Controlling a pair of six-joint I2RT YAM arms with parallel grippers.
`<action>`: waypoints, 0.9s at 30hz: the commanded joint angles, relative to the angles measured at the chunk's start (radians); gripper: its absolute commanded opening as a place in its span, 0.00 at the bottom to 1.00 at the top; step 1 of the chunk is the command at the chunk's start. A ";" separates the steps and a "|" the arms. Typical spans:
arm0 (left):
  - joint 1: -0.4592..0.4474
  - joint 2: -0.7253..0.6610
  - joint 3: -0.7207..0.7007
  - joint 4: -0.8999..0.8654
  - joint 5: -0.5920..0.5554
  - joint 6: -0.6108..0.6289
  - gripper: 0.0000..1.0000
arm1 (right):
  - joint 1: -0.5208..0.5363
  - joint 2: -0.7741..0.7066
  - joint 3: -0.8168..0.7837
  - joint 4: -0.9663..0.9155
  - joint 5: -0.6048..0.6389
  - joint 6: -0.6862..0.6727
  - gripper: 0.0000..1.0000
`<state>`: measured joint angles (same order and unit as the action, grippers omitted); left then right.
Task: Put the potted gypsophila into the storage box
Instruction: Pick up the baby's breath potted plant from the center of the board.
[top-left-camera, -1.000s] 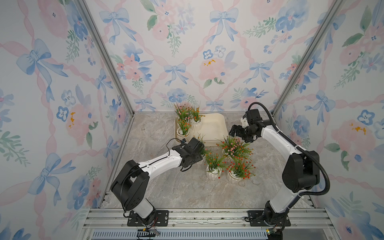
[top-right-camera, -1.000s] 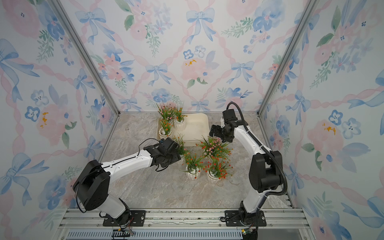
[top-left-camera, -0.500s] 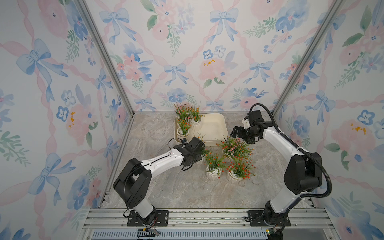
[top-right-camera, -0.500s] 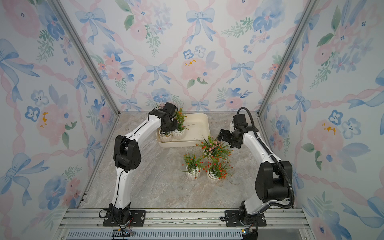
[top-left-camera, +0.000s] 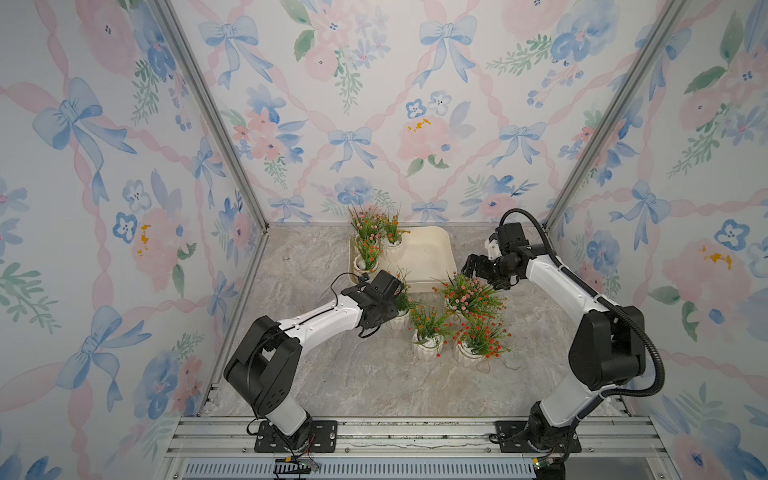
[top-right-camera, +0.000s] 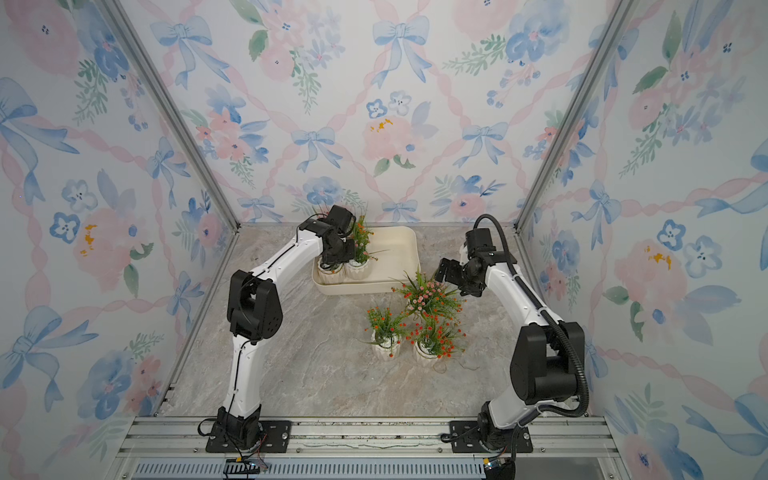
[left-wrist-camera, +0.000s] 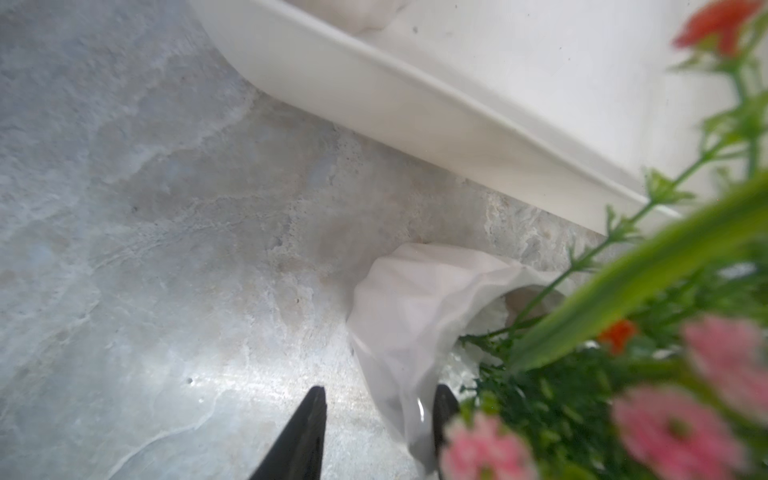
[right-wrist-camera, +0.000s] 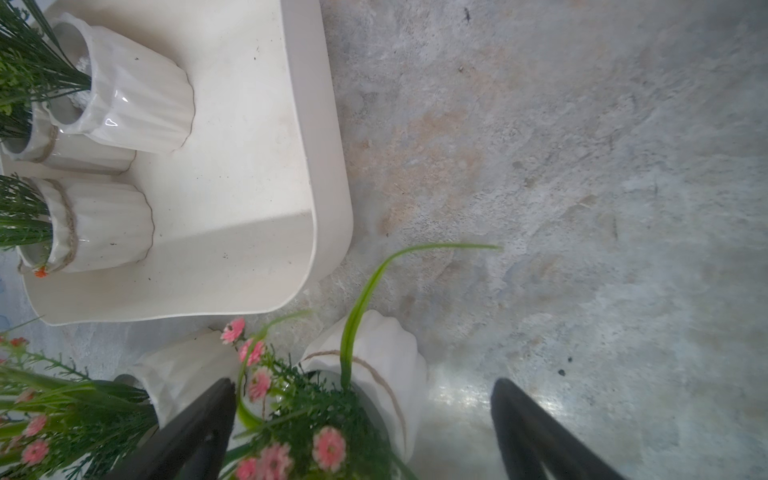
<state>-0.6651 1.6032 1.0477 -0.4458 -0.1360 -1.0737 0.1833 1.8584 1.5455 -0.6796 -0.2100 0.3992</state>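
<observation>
Left gripper (left-wrist-camera: 381, 388) stands partly open astride the wall of one potted gypsophila (left-wrist-camera: 407, 307), just at 6 o'clock of the storage box (top-left-camera: 424, 262). Right gripper (right-wrist-camera: 361, 382), wide open, hangs over a pink-flowered pot (right-wrist-camera: 374, 345). Three pots (right-wrist-camera: 112, 224) stand inside the box, at its 9 o'clock side.

A grey, marble-veined counter (top-left-camera: 374, 386) sits inside three walls (top-left-camera: 374, 104) papered with blue bows and pink flowers, joined at the corners by aluminium posts (top-left-camera: 217, 124). Aluminium rails (top-left-camera: 415, 432) and a slotted grille (top-left-camera: 415, 469) run along its near edge.
</observation>
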 joint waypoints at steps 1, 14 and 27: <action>0.010 0.008 0.001 -0.028 0.016 0.048 0.39 | -0.013 -0.013 -0.016 -0.002 -0.010 -0.013 0.97; 0.029 0.034 0.030 -0.039 0.063 0.148 0.30 | -0.021 -0.013 -0.028 0.002 -0.014 -0.017 0.97; 0.028 0.084 0.096 -0.126 0.057 0.216 0.30 | -0.034 -0.022 -0.057 0.017 -0.025 -0.017 0.97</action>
<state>-0.6407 1.6680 1.1217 -0.4946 -0.0727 -0.8940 0.1577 1.8488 1.5070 -0.6643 -0.2211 0.3958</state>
